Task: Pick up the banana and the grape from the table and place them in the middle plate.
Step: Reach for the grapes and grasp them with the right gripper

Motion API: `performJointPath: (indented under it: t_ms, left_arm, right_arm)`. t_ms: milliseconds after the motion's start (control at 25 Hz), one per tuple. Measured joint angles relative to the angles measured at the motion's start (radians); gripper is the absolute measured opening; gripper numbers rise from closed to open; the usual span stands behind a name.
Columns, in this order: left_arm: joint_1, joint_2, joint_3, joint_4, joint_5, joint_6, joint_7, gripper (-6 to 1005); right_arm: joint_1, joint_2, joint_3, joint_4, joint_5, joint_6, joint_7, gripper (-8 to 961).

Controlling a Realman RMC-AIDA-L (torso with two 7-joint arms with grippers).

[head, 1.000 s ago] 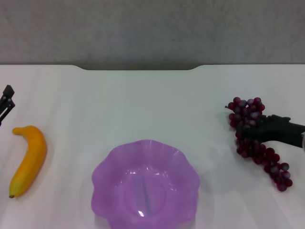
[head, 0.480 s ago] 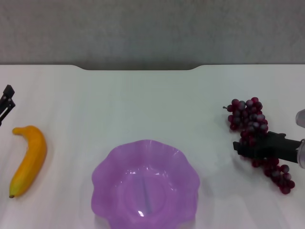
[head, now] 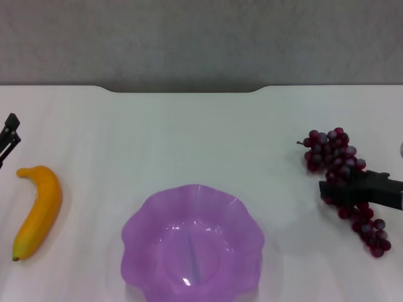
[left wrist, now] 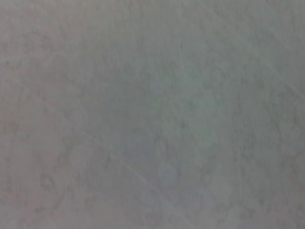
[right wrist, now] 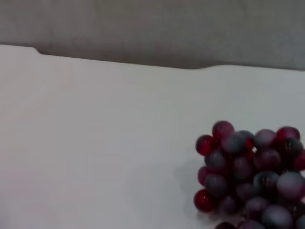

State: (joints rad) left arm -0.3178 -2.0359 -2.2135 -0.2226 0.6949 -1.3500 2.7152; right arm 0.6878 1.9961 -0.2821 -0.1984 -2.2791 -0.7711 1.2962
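Only the middle of the grape (head: pixel 343 189) behind right gripper (head: pixel 329 190)

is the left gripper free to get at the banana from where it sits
Probably yes. The left gripper sits at the table edge just beyond the banana, with only bare tabletop between them.

Desk (head: pixel 189 132) plain white, no pattern. Banana (head: pixel 39 211) by the desk's left edge: yellow shading to orange, dark tip. Middle plate (head: pixel 143 220) at the near edge: translucent purple, paler glossy streak in its centre. Grape (head: pixel 337 157) near the right edge: dark red-purple berries, several with greyish bloom. Right gripper (head: pixel 340 190) black. Left gripper (head: pixel 9 135) black. Wall (head: pixel 201 38) behind: mottled grey.
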Motion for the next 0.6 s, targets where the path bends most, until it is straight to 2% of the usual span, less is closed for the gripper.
performJointPath:
  t_ms: [600]
  left_arm:
    - [0.001, 0.000, 0.000, 0.000, 0.000, -0.009, -0.002, 897]
  right_arm:
    - [-0.021, 0.004, 0.000, 0.008, 0.000, 0.035, 0.004, 811]
